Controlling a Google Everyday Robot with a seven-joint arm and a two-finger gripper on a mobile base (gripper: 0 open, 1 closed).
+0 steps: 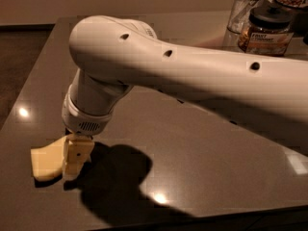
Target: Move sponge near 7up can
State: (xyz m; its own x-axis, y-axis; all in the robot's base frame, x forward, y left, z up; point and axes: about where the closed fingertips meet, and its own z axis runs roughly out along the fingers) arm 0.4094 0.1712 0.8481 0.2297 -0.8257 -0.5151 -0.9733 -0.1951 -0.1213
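Gripper [73,167] sitting low at the sponge's [45,163] 3 o'clock edge, grip state impossible to tell, sponge lying flat at 8 o'clock on the dark surface [207,148]

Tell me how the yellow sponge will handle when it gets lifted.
The sponge looks like flat foam, so it probably squashes and droops rather than staying stiff. It is likely light and, lying flat, unlikely to roll. The gripper sits at one end of it.
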